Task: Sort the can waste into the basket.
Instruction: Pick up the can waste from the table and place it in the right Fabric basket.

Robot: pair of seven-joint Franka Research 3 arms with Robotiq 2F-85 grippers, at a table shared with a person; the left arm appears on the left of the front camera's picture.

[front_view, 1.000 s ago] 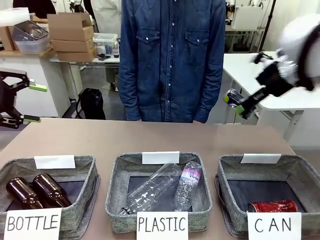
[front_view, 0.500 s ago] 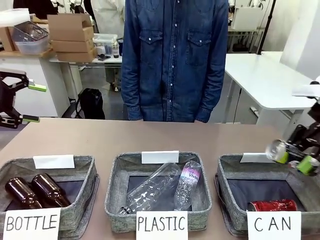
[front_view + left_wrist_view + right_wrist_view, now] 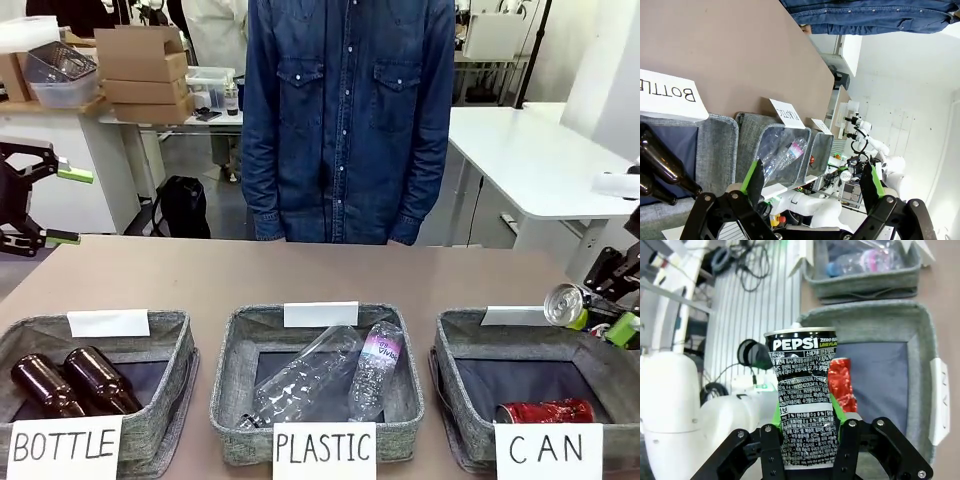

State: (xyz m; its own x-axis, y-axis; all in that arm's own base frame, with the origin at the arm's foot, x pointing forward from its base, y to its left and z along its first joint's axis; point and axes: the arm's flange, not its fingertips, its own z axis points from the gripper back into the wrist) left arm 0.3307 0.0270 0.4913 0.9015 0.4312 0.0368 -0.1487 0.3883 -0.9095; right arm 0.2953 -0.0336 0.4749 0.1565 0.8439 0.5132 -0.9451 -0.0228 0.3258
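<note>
At the left edge of the surface [image 3: 300, 270] the left gripper [image 3: 45, 205] hangs above it with its jaws spread wide and nothing between them; its green-padded fingers [image 3: 751, 175] stand well apart in the left wrist view. Along the near edge sit three grey baskets in a row. The leftmost, signed BOTTLE [image 3: 175, 335], holds two brown glass bottles [image 3: 70, 380] lying side by side. The middle one, signed PLASTIC [image 3: 228, 345], holds two clear plastic bottles [image 3: 330, 375] lying aslant and touching.

Toward the near right corner stands the basket signed CAN [image 3: 450, 335]. The red can [image 3: 545, 411] lies on its side on the dark base, close to the near wall. Over the far right rim of that basket is the right gripper [image 3: 600, 320], with the black can [image 3: 566, 305] between its green pads, silver end turned toward the middle of the surface. In the right wrist view the black can [image 3: 807, 395] stands between the two fingers [image 3: 772, 447], above the basket's left wall; whether the pads press on it or have come loose I cannot tell.

A person in a denim shirt [image 3: 345, 110] stands at the far edge.
</note>
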